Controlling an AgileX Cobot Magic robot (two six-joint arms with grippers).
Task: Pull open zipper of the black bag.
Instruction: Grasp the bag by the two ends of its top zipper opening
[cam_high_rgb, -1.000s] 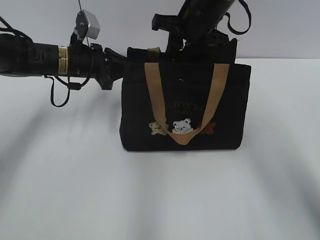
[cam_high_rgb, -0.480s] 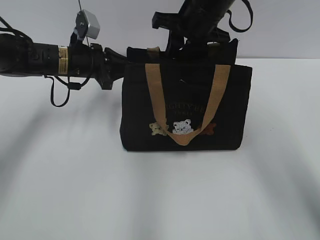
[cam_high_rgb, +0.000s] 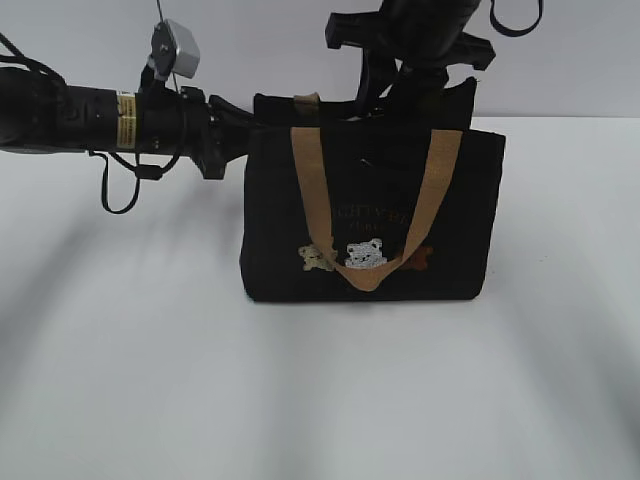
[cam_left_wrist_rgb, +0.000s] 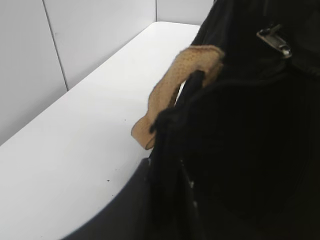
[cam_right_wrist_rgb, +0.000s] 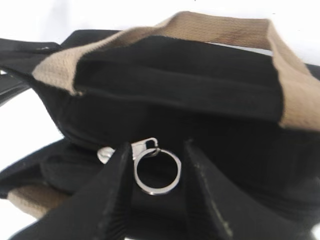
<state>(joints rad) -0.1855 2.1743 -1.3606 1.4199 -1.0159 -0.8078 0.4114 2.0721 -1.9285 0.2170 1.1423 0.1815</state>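
The bag (cam_high_rgb: 370, 215) stood on the table (cam_high_rgb: 300, 400). From outside, the left gripper (cam_high_rgb: 235, 128) pinched its left top edge. Only the right wrist view showed the zipper (cam_right_wrist_rgb: 142, 149) pull ring (cam_right_wrist_rgb: 157, 172) held between the right gripper (cam_right_wrist_rgb: 156, 192)'s fingers (cam_right_wrist_rgb: 112, 200).

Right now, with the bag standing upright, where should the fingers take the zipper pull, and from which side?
Grip the silver ring hanging from the zipper pull, coming down from above the bag. The ring sits on the bag's top between the tan straps, and the right fingers already grip it from either side. Holding across the ring looks most secure.
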